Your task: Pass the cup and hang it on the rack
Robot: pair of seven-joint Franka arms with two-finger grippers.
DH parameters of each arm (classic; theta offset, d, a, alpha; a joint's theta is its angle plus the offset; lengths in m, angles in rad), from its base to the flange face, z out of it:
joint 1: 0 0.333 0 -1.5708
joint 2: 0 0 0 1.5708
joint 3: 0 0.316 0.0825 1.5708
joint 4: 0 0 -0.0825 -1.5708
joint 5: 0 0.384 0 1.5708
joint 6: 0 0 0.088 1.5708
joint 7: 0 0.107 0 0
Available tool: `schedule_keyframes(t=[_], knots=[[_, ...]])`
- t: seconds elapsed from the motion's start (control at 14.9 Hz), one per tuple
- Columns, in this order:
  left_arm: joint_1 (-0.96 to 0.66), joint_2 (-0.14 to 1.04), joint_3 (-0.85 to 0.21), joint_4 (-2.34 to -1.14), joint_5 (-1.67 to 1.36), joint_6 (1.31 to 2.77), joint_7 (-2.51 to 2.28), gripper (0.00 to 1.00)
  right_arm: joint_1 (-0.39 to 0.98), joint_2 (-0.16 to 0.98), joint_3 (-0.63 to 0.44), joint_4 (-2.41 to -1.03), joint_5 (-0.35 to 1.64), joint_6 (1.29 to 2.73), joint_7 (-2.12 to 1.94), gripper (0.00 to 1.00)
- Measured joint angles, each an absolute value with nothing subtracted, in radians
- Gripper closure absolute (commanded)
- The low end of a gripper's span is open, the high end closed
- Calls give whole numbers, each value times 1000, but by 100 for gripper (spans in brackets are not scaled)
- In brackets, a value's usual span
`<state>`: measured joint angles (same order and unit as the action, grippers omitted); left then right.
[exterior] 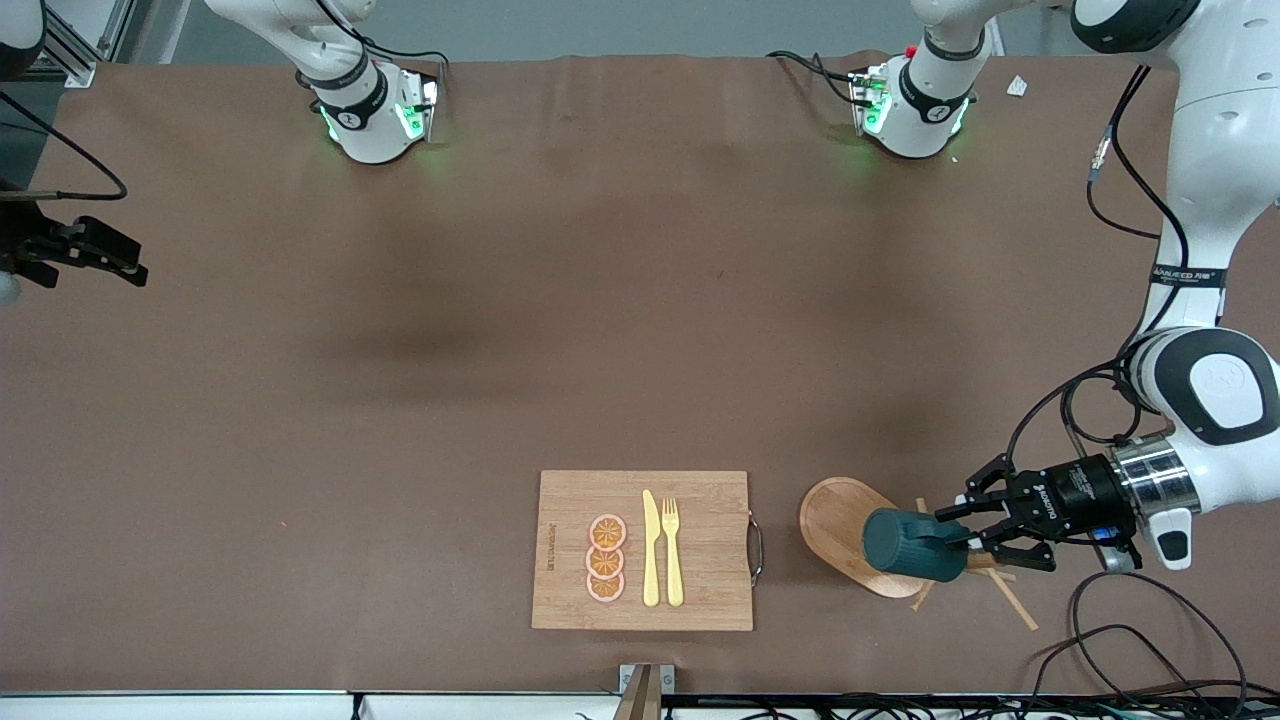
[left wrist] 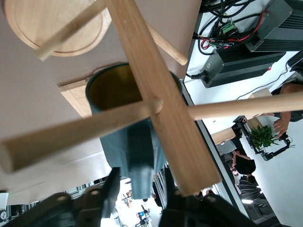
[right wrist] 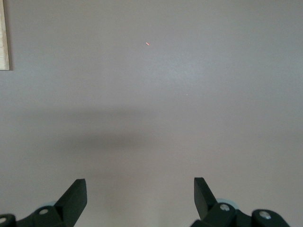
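left arm reaches down from its base along the bench edge, forearm bent level, left end effector (exterior: 985,535) lying sideways over the rack (exterior: 850,530). its fingers (left wrist: 102,198) stand on either side of the cup's handle; whether they grip or have let go, cannot tell. cup (exterior: 912,545) lies on its side up among the pegs, mouth toward the post, yellowish inside showing in the left wrist view (left wrist: 113,87), a peg (left wrist: 80,130) crossing just under its rim. rack stands toward the left arm's end of the bench, near the front camera, beside the cutting board (exterior: 643,550).

right arm waits, right end effector (right wrist: 139,201) held high over bare bench at its own end, fingers spread wide, nothing between them.

bench (exterior: 500,300) covered in brown sheet. board carries three orange slices (exterior: 606,558), a yellow knife (exterior: 651,548) and a yellow fork (exterior: 672,550). cables trail near the left arm.
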<state>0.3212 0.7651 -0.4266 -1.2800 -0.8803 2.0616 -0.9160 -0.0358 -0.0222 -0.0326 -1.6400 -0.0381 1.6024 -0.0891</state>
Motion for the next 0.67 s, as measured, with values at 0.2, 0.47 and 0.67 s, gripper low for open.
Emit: schedule_keyframes(t=[0.2,0.47,0.67], knots=[[318,752,-435,-1268,-831,2039,-911,0,-36,-22,-32,-1639,-38,1603,-89,0],[315,688,-470,-1259,-729,2014,-937,0,-36,-22,-32,-1639,-38,1603,-90,0],[288,627,-511,-1258,-559,1990,-956,0,-36,-22,-31,-1639,-38,1603,-90,0]])
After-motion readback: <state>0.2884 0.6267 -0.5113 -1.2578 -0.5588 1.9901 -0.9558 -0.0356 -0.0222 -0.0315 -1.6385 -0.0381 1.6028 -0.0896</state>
